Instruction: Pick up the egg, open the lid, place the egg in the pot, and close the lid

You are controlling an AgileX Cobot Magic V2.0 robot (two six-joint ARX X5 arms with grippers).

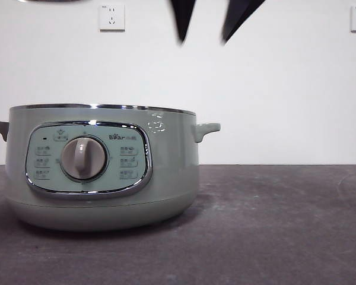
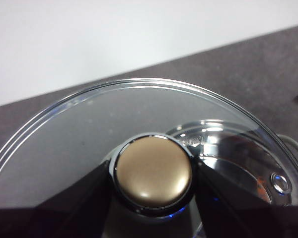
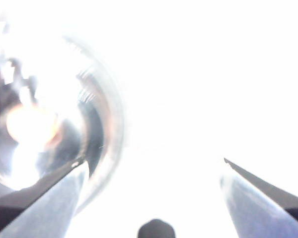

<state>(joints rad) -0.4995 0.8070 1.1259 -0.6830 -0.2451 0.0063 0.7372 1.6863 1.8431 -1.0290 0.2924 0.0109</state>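
- Left wrist view shows the left gripper (image 2: 151,191) with its fingers (image 2: 74,201) clamped on either side of the lid's knob (image 2: 153,174), which looks gold-beige here; the glass lid (image 2: 114,119) hangs held in the air, away from the pot.
- Through the glass, the pot's shiny inside (image 2: 228,148) shows below, with an orange patch (image 2: 260,186) that may be the egg, too blurred to be sure.
- Right wrist view is washed out by glare: the right gripper (image 3: 154,173) has its fingers (image 3: 44,191) spread apart with nothing between them, and a bright orange-white glow (image 3: 27,124) sits inside a shiny round bowl, likely the egg lying in the pot.
- Front view shows two dark finger tips (image 1: 181,21) at the top edge, above and just right of the pot (image 1: 101,166), whose rim (image 1: 101,107) stands bare without a lid.
- Judged from this, picking up, opening and probably dropping the egg are done; closing the lid is left.
- Room is generous: the table (image 1: 285,225) right of the pot is bare, and nothing shows between the fingers and the rim; the side handle (image 1: 206,129) sticks out toward that side.
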